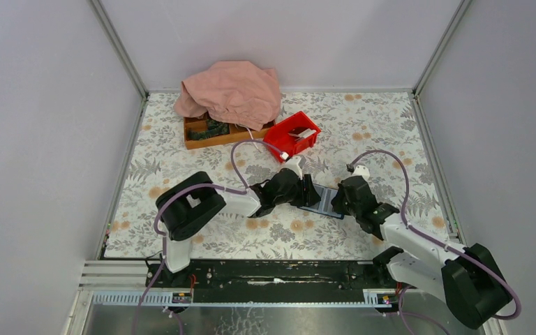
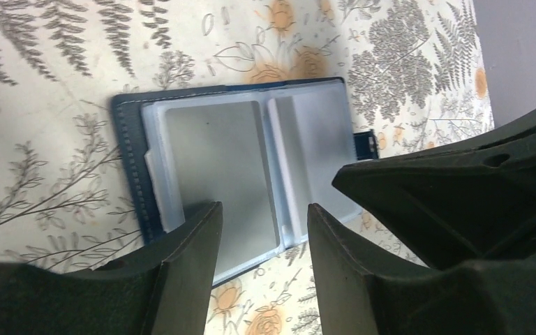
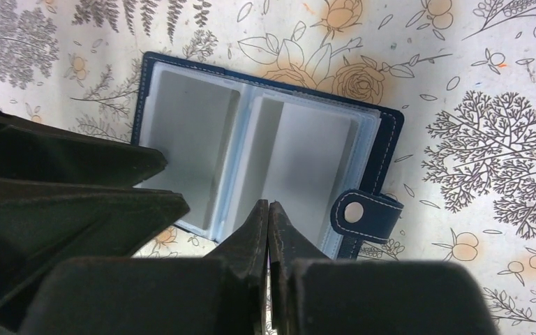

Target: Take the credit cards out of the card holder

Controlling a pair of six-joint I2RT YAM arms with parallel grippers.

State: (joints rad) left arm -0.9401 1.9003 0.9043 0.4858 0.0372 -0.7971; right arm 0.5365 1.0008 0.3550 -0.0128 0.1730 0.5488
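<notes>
The card holder (image 1: 323, 201) lies open and flat on the floral mat between my two grippers. It has dark blue stitched edges, light blue-grey sleeves and a snap strap (image 3: 363, 209). Flat grey card faces (image 2: 216, 160) show inside its sleeves; none lies outside it. My left gripper (image 2: 264, 223) is open and empty, its fingers straddling the holder's near edge by the centre fold. My right gripper (image 3: 269, 206) is shut, with its tips over the holder's right panel (image 3: 314, 153); nothing shows between the jaws. Each gripper also shows in the other's wrist view.
A red plastic bin (image 1: 292, 134) with small white items stands behind the grippers. A wooden tray (image 1: 209, 132) lies at the back, partly under a pink cloth (image 1: 230, 91). Grey walls enclose the mat on three sides.
</notes>
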